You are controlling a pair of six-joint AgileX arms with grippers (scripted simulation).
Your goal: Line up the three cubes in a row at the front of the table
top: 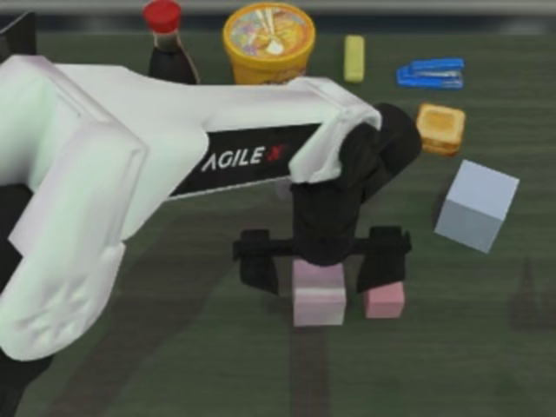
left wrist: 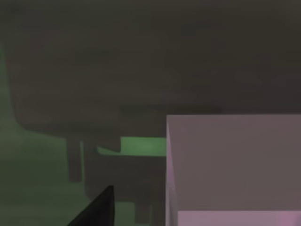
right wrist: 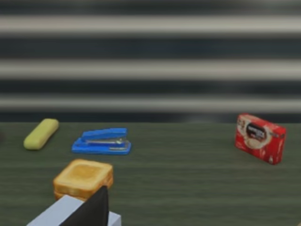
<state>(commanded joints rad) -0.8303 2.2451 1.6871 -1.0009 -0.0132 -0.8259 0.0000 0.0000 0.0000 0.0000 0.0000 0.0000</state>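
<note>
My left gripper (top: 319, 265) hangs open over the mid-sized pale pink-white cube (top: 319, 300), one dark finger on each side of it and apart from its faces. That cube fills the lower right of the left wrist view (left wrist: 235, 165), with one fingertip (left wrist: 99, 211) beside it. The small bright pink cube (top: 384, 300) sits just right of it, close under the right-hand finger. The largest pale blue-grey cube (top: 476, 204) stands farther right and back, and its corner shows in the right wrist view (right wrist: 51, 216). My right arm is out of the top view; a dark part of its gripper (right wrist: 96, 209) shows.
Along the back stand a soy sauce bottle (top: 167, 43), a yellow noodle cup (top: 268, 39), a yellow bar (top: 354, 58), a blue stapler (top: 432, 74) and a toast block (top: 440, 128). A red box (right wrist: 260, 137) lies far right. The dark green table (top: 434, 365) has open room in front.
</note>
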